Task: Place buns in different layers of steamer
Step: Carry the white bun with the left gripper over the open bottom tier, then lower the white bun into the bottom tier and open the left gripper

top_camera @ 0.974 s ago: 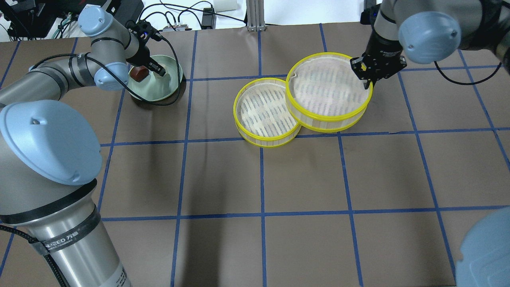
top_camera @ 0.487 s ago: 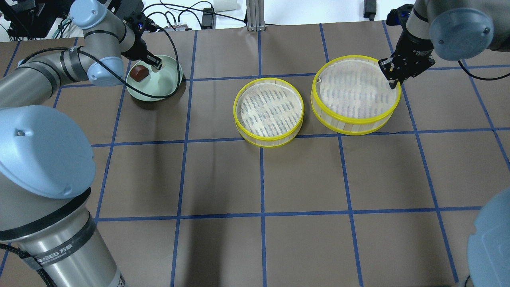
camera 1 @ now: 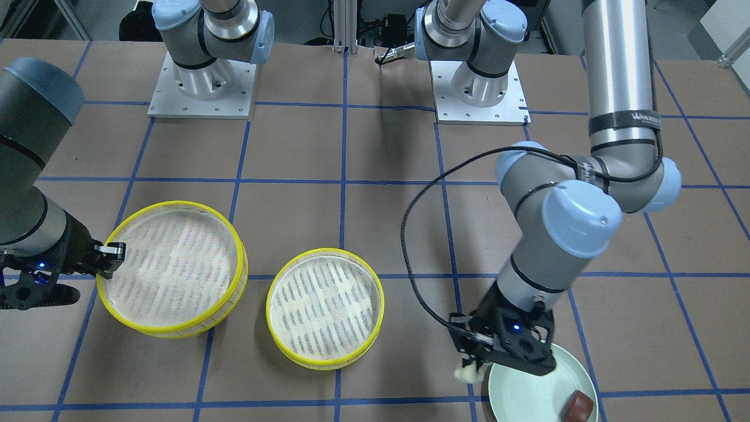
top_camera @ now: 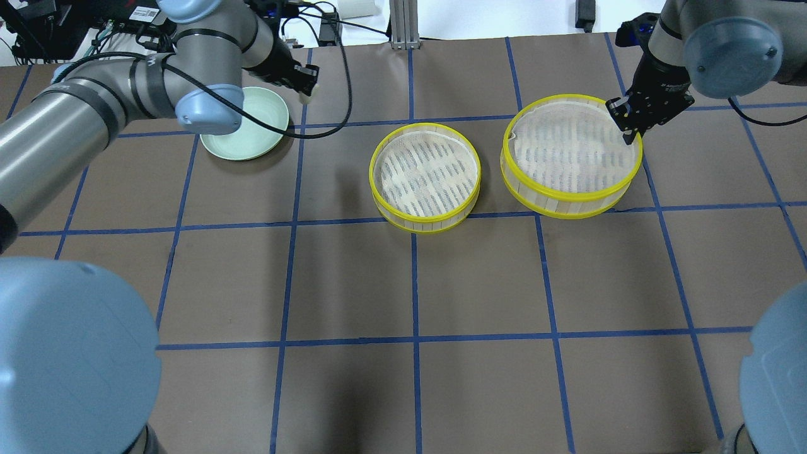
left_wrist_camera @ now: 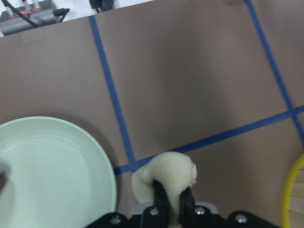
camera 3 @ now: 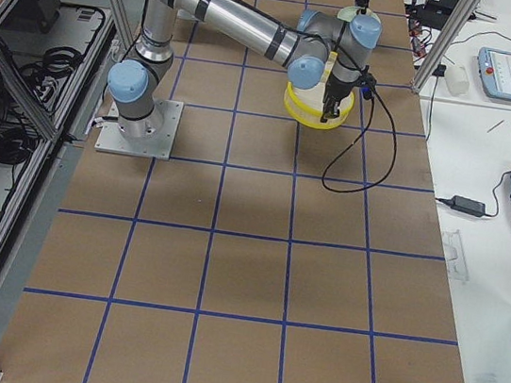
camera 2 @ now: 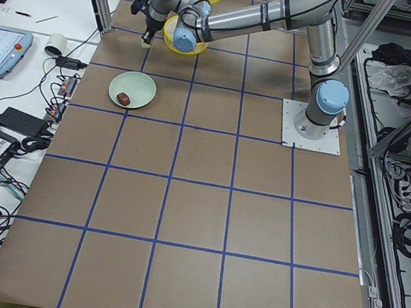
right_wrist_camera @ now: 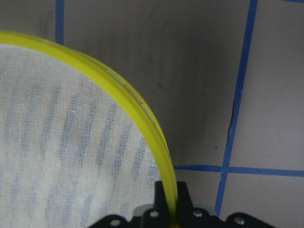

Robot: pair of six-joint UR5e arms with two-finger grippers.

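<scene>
My left gripper (top_camera: 307, 87) is shut on the cream-white bun (left_wrist_camera: 166, 180) and holds it above the table, just right of the pale green plate (top_camera: 252, 129). The dark reddish-brown bun (camera 1: 580, 405) lies in that plate; my arm hides it in the overhead view. The two yellow-rimmed steamer trays stand apart, side by side. One tray (top_camera: 425, 176) sits at the table's middle. My right gripper (top_camera: 628, 133) is shut on the far right rim (right_wrist_camera: 137, 104) of the other tray (top_camera: 570, 154). Both trays hold nothing.
Brown table cover with a blue tape grid. Cables and power bricks lie along the far edge behind the plate (top_camera: 328, 25). The arm bases (camera 1: 202, 88) stand at the near edge.
My left gripper has lifted the cream-white bun out of the plate and carried it right, past the plate's rim. My right gripper has carried its tray right, off the other tray.
</scene>
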